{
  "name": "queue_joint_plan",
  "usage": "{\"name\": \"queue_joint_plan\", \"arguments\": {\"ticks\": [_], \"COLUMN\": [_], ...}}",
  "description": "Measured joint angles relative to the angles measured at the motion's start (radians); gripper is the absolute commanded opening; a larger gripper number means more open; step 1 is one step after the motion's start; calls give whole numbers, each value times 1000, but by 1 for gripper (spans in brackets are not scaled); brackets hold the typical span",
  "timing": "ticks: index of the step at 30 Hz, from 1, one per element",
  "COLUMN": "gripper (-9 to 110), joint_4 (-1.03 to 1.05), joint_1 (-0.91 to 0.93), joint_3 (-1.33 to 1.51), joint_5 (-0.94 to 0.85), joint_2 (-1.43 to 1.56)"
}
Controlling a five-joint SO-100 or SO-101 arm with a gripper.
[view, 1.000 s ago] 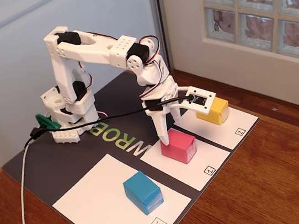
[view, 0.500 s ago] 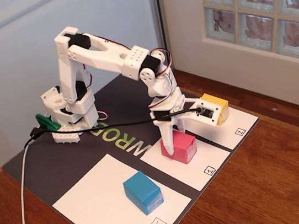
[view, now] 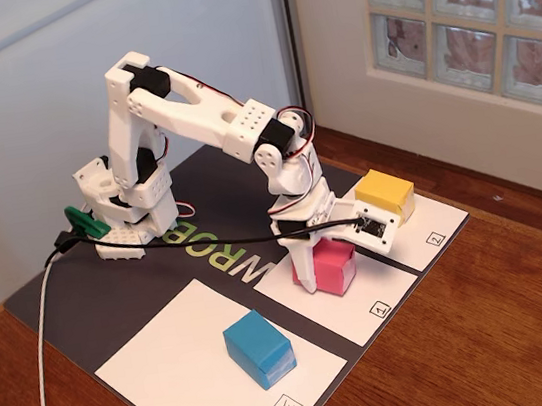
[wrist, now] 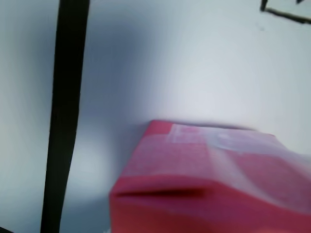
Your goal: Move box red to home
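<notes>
The pinkish-red box (view: 338, 266) sits on the white sheet marked "1" (view: 373, 298) in the fixed view. My gripper (view: 332, 260) has come down over it and is open: one white finger (view: 305, 269) stands against the box's left side, while the wrist camera's mount sticks out wide on the right. In the wrist view the red box (wrist: 209, 179) fills the lower right, blurred, on white paper; no fingers show there. Home (view: 172, 363), the largest white sheet with the "HOME" label, lies front left.
A blue block (view: 259, 349) sits on the home sheet. A yellow block (view: 384, 194) rests on the sheet marked "2" (view: 426, 230), just behind my gripper. A black cable (view: 206, 242) runs across the dark mat (view: 91, 289). A wooden tabletop (view: 472, 336) surrounds it.
The arm has lowered, bringing the gripper from above the red box down around it. The box and other blocks have not moved.
</notes>
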Motion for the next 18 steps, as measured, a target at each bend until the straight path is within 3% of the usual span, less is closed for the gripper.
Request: {"name": "queue_joint_plan", "arguments": {"ticks": [2,18], "gripper": [0,-1], "joint_4": [0,118], "joint_1": [6,66], "joint_3": [0,2], "joint_5": [-3,-29], "joint_2": [0,109]}}
